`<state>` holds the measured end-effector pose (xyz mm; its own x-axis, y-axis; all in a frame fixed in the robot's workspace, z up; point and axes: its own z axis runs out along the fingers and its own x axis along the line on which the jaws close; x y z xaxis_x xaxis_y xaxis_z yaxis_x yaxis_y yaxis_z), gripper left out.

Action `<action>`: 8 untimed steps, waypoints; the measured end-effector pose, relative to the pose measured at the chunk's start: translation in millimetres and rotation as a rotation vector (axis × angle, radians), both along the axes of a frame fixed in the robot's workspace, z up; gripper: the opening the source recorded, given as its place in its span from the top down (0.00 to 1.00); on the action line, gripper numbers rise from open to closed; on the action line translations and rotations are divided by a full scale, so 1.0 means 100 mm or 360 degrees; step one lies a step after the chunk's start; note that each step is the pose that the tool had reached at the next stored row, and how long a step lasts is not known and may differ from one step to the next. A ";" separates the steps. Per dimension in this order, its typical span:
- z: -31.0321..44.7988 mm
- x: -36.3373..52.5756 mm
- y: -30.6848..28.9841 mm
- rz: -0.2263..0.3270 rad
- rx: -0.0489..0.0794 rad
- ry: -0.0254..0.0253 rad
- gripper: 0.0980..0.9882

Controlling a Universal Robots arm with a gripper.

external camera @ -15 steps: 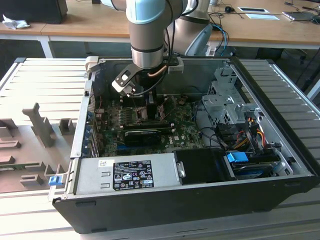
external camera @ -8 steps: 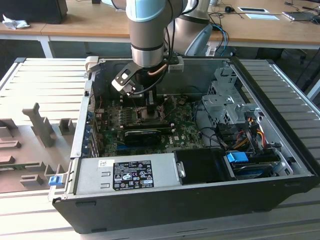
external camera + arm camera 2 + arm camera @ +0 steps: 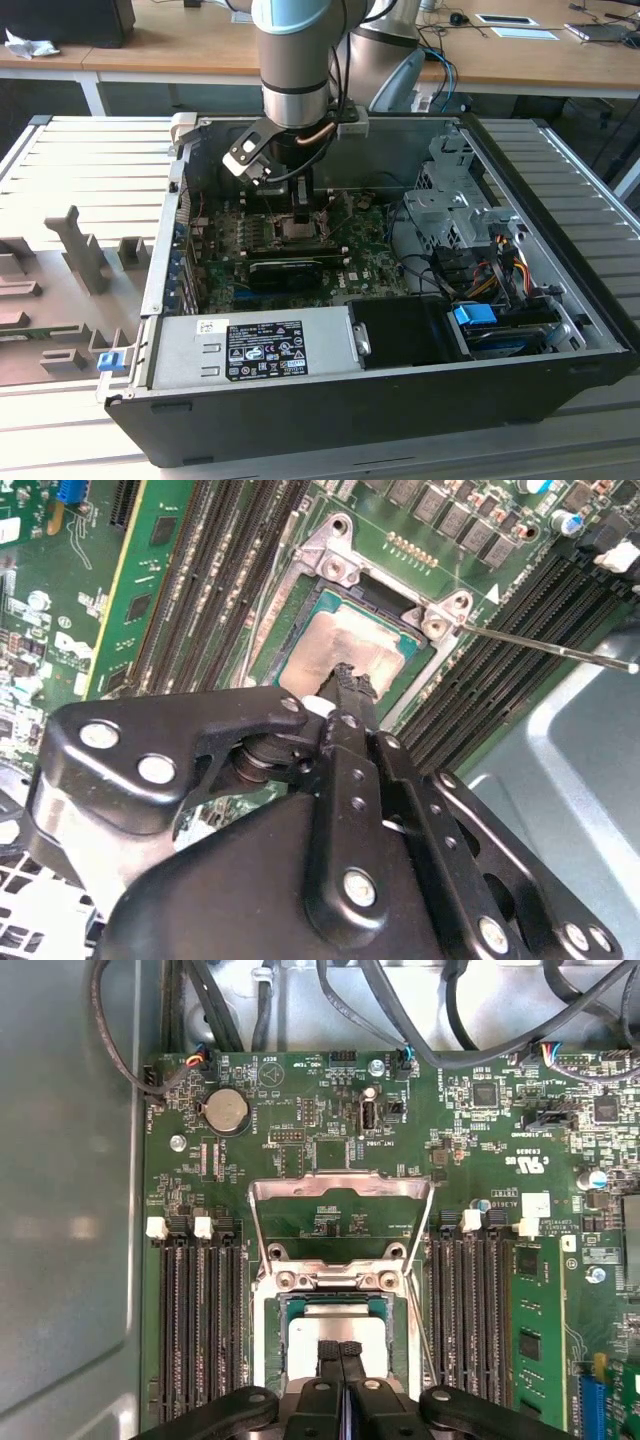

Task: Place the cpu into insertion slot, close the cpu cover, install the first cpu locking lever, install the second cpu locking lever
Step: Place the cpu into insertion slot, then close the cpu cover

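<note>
Your tool has its fingers pressed together, tips right at the cpu, seated in its socket. The cpu cover is flipped open. Memory slots flank the socket. There's a printed label on the power supply.

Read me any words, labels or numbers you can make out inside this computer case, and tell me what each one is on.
On the power supply label: print is there, too small to read.
On the motherboard: white lettering, too small to read.
On the cpu: no text to be seen on its top.
</note>
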<state>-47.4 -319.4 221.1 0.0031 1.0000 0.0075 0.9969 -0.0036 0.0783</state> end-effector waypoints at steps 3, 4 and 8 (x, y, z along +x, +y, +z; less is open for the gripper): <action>0.024 0.000 0.000 0.0000 0.0000 -0.00001 0.99; 0.028 0.006 0.000 0.0000 0.0000 0.00015 0.99; 0.029 0.079 -0.012 -0.0002 0.0000 0.00057 0.99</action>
